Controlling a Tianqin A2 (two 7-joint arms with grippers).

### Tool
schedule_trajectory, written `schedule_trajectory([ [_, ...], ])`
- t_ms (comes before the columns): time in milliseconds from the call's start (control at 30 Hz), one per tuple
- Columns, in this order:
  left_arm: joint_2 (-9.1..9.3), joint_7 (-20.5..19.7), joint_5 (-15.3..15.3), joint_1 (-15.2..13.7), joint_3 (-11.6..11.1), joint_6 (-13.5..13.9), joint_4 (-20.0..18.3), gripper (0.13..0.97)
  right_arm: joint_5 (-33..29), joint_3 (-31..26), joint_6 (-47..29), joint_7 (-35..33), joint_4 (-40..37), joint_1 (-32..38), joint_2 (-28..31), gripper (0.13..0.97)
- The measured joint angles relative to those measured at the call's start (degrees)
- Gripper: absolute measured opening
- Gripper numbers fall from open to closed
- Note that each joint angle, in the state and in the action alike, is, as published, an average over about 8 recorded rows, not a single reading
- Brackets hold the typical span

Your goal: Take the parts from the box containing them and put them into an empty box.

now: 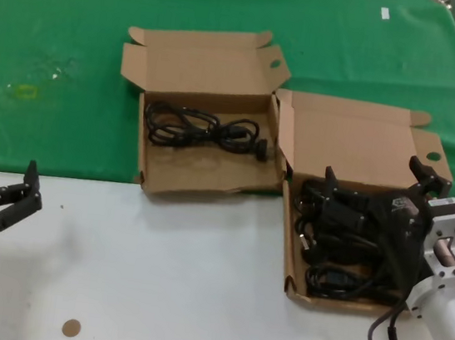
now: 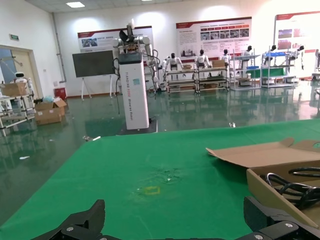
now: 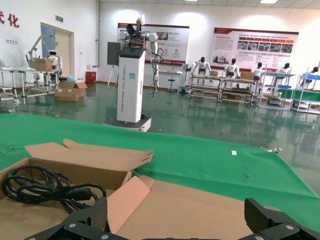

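Two boxes (image 1: 216, 68) (image 1: 359, 129), several cord bundles (image 1: 343, 244).

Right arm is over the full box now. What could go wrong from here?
The right gripper hangs open over tangled power cords; a grab may lift several, or a trailing loop could snag the box wall. The other box already holds one cord. The left gripper waits open.

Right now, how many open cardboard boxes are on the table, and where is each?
2. One brown cardboard box lies left of centre, holding a single black coiled power cord. The other brown cardboard box sits beside it on the right, piled with cords, the right pincer over it.
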Motion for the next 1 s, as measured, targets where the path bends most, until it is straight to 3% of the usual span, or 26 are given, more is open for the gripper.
schedule_trajectory([
  [1000,0.00,0.0,0.0,0.0,0.0,0.0,0.0,0.966,0.3,0.3,0.3,0.0,0.4,-0.5,0.1,0.966],
])
